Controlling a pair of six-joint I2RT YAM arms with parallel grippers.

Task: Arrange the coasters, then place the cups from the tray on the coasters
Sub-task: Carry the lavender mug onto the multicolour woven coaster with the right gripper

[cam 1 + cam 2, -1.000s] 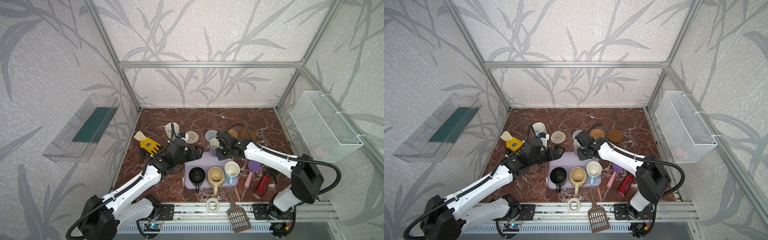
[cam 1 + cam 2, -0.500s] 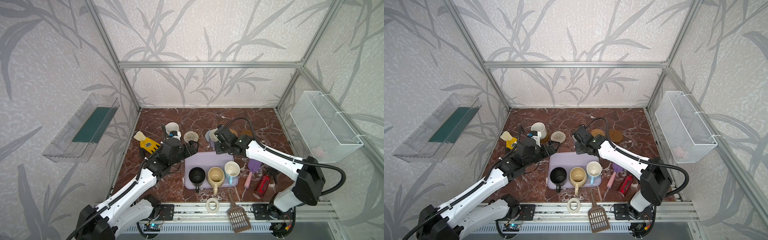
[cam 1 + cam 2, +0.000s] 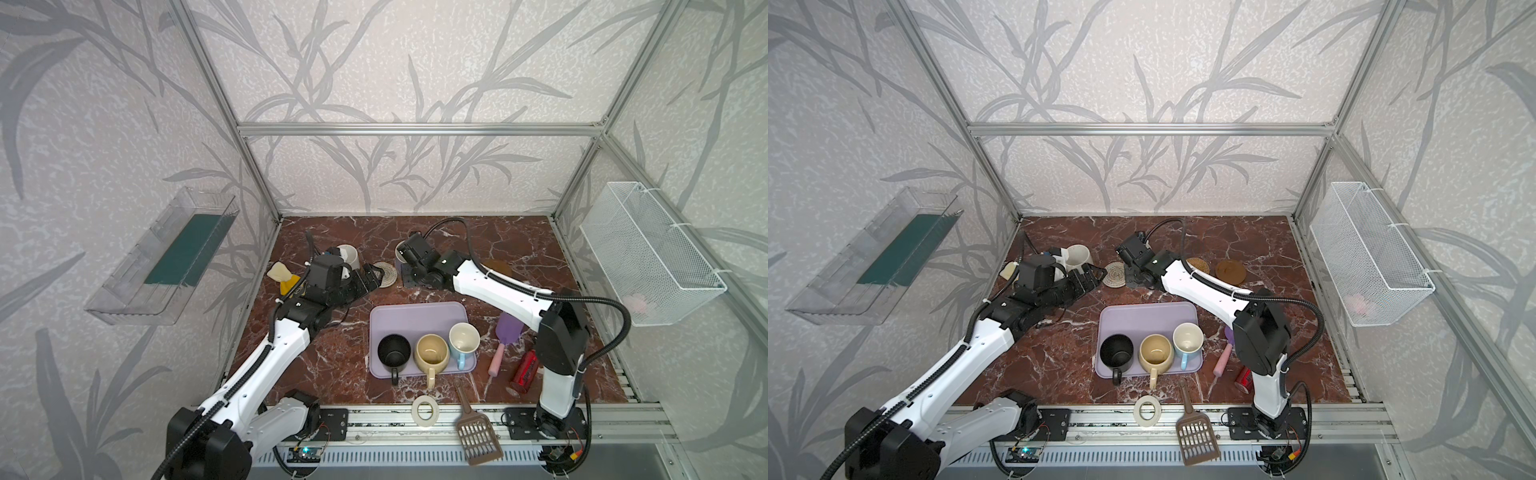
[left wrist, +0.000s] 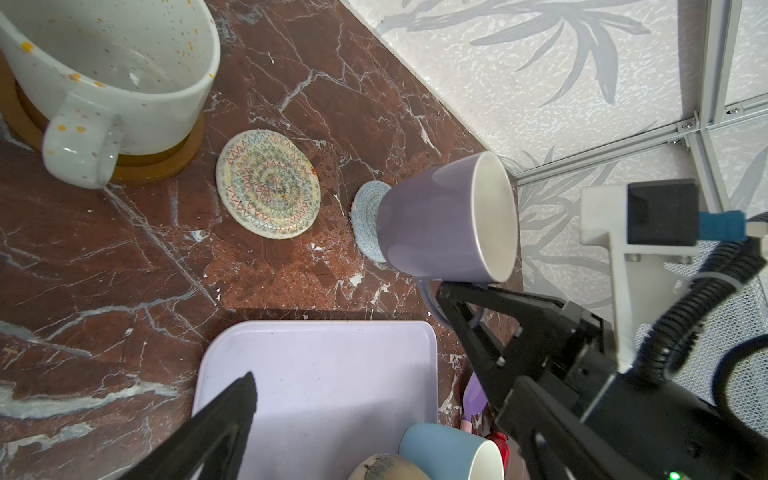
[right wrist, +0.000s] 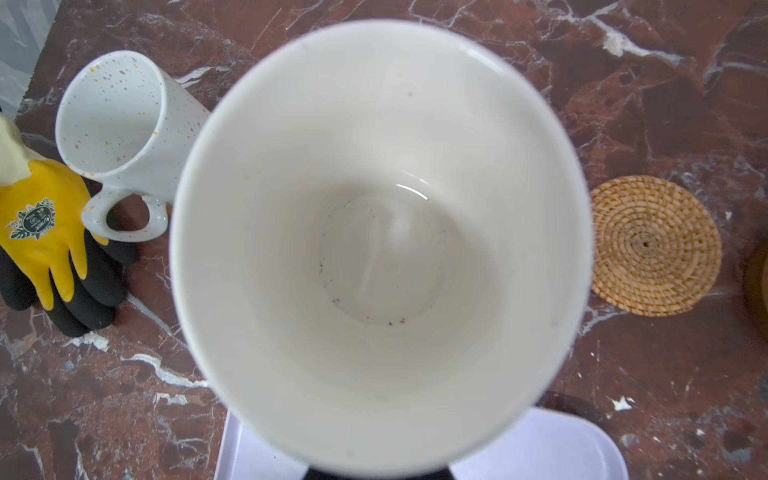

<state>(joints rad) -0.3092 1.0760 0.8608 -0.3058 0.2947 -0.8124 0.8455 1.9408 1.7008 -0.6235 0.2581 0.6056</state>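
**Change:** lavender mug (image 4: 449, 216), a second ago at the tray's far edge, now is held in the air farther off, just left of the grey-blue coaster (image 4: 365, 224). Right jaws are clenched on its handle. Left jaws, spread and empty, have drawn back left, near the speckled mug (image 3: 348, 255), which sits unmoved on a wooden coaster (image 4: 166, 162).

**Meaning:** second of five cups nearly delivered; lowering it is probably next.

**Tray** (image 3: 415, 316): pale lilac plastic, rounded corners, low rim, mid-worktop. It holds black mug (image 3: 393, 353), cream mug (image 3: 432, 355) and blue mug (image 3: 463, 338) in a near row.

**Other free coasters:**
- white-beige coaster (image 4: 269, 185), woven, zigzag-stitched, between the two far mugs
- rattan coaster (image 3: 1198, 265), tan, coiled, far right
- second wooden coaster (image 3: 1230, 272), smooth brown, far right

**Mugs:** glazed, loop-handled; the lavender one is white inside.
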